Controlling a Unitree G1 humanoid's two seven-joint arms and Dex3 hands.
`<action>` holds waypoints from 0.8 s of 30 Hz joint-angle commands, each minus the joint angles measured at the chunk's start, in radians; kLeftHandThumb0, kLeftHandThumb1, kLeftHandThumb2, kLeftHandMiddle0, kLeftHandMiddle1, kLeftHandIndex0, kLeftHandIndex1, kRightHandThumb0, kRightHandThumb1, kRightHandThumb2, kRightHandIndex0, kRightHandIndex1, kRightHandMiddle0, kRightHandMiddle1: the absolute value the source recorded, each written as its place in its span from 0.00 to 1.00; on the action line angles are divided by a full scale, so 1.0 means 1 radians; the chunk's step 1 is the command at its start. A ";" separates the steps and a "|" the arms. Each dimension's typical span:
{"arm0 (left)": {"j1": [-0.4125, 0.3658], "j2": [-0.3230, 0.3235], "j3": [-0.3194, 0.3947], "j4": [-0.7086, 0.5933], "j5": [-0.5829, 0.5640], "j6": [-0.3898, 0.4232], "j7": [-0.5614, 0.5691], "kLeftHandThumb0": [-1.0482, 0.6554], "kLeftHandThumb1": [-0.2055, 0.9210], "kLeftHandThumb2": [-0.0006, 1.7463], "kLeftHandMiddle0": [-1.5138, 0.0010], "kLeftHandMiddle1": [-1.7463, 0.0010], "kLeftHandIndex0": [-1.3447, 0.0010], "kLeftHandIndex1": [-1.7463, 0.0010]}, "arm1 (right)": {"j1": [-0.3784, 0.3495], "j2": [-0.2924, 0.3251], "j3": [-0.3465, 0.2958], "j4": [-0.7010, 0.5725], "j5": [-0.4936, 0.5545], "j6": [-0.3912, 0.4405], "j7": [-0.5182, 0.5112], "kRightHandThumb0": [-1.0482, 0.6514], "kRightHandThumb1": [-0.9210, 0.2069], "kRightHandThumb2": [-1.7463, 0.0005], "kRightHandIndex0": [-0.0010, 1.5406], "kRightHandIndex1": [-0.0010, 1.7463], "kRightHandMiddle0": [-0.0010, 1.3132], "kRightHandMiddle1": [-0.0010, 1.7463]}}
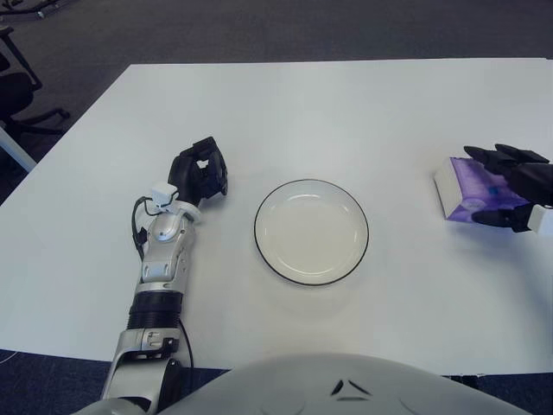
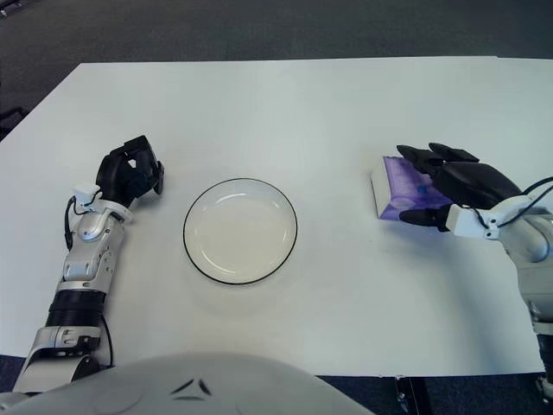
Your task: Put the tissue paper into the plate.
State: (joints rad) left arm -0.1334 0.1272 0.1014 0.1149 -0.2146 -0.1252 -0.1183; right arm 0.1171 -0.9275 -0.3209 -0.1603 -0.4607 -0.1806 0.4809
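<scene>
Two hands show: your right hand [image 2: 454, 186] at the far right hovers wide open over the tissue paper [image 2: 404, 188]. Your left hand [image 2: 130, 175], curled and holding nothing, idles left of the plate [image 2: 240, 231].

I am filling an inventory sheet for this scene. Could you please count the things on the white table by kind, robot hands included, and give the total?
Plates: 1, the white plate with a dark rim.
Tissue packs: 1, the purple tissue paper under the right hand.
Robot hands: 2, the right hand and the left hand, left of the plate.
Total: 4.
</scene>
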 commanded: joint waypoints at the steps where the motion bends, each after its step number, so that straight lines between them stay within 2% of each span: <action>1: 0.118 -0.065 -0.012 0.067 -0.004 0.005 -0.001 0.38 0.77 0.58 0.12 0.00 0.23 0.00 | -0.023 0.002 0.019 0.012 -0.011 0.008 -0.019 0.00 0.00 0.75 0.00 0.00 0.00 0.00; 9: 0.123 -0.067 -0.015 0.062 0.001 -0.004 0.000 0.38 0.77 0.58 0.12 0.00 0.23 0.00 | -0.110 0.024 0.116 0.089 -0.038 0.021 -0.064 0.00 0.00 0.76 0.00 0.00 0.00 0.00; 20: 0.130 -0.071 -0.017 0.052 0.008 -0.007 0.007 0.38 0.76 0.58 0.12 0.00 0.24 0.00 | -0.144 -0.007 0.180 0.140 -0.051 0.009 -0.053 0.00 0.00 0.80 0.00 0.00 0.00 0.00; 24: 0.131 -0.073 -0.015 0.048 0.004 -0.005 0.006 0.38 0.75 0.58 0.12 0.00 0.23 0.00 | -0.165 0.001 0.219 0.207 -0.054 -0.016 -0.066 0.00 0.00 0.80 0.00 0.00 0.00 0.00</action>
State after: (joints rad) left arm -0.1224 0.1249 0.1021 0.0967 -0.2099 -0.1274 -0.1181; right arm -0.0354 -0.9204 -0.1369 0.0013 -0.5028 -0.1827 0.4145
